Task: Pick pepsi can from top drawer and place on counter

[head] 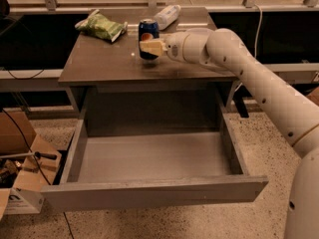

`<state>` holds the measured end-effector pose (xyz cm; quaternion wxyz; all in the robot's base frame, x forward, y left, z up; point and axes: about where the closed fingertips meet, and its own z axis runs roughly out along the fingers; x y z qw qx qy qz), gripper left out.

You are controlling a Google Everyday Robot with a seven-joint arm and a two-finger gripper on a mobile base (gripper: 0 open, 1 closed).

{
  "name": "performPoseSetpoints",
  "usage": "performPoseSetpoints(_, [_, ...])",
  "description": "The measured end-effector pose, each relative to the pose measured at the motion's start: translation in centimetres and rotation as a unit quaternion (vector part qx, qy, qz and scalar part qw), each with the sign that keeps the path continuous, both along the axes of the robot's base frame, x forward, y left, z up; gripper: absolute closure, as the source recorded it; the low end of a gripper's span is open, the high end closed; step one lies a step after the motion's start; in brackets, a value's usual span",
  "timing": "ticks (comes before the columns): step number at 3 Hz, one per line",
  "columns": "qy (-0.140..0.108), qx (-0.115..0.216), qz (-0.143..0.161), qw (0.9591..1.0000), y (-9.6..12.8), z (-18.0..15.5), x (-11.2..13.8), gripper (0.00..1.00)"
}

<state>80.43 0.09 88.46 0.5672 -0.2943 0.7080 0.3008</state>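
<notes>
The pepsi can (148, 31) is blue with a silver top and stands upright over the back middle of the counter (104, 63). My gripper (151, 47) reaches in from the right and is opening around the can's lower half, with a cream finger (152, 48) across its front. I cannot tell whether the can's base touches the counter. The top drawer (154, 194) is pulled fully open below and in front of the counter, and its inside shows nothing in it.
A green snack bag (102, 26) lies at the counter's back left. A white plastic bottle (167, 16) lies at the back, just behind the can. Cardboard boxes (20, 158) sit on the floor to the left. My white arm (259, 83) spans the right side.
</notes>
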Motion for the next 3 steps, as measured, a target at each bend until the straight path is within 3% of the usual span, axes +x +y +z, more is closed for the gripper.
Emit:
performPoseSetpoints(1, [0.0,0.0,0.002,1.0,0.27,-0.05,0.0,0.06])
performPoseSetpoints(3, [0.001,0.001,0.003,1.0,0.45,-0.09,-0.02,0.0])
